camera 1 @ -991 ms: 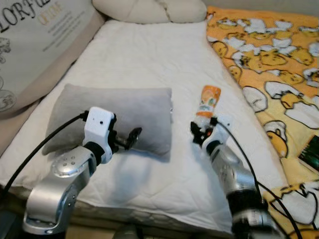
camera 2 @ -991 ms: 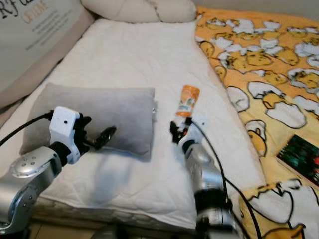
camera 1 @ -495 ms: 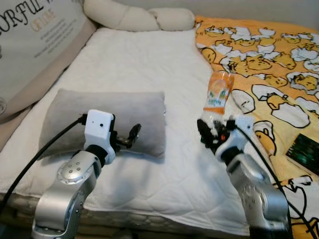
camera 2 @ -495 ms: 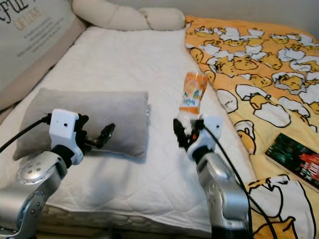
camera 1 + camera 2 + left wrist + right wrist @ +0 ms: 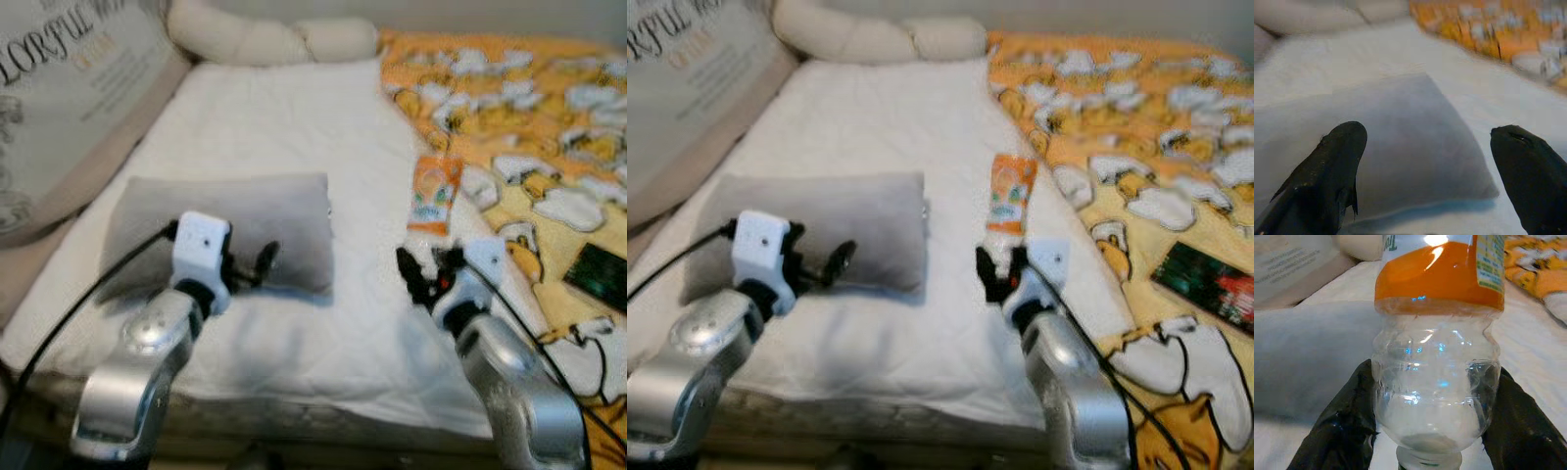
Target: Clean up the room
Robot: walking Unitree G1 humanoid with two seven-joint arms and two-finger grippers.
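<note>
An empty clear plastic bottle point(image 5: 435, 200) with an orange label stands upside-down in my right gripper point(image 5: 421, 271), which is shut on the bottle's lower clear part point(image 5: 1435, 391) above the white bed. My left gripper point(image 5: 257, 264) is open and held just in front of a grey pillow point(image 5: 235, 217) lying on the mattress. The pillow point(image 5: 1400, 147) shows between the two black fingers point(image 5: 1327, 171) in the left wrist view, without contact.
The white mattress point(image 5: 284, 127) runs ahead. A yellow patterned blanket point(image 5: 529, 117) covers its right side, with a dark book point(image 5: 600, 274) on it. A large printed cushion point(image 5: 69, 98) leans at the left and a cream bolster point(image 5: 265, 39) lies at the head.
The camera has shifted and the picture is blurred. My right gripper with the bottle has risen since the earlier pictures. The left gripper keeps its place by the pillow.
</note>
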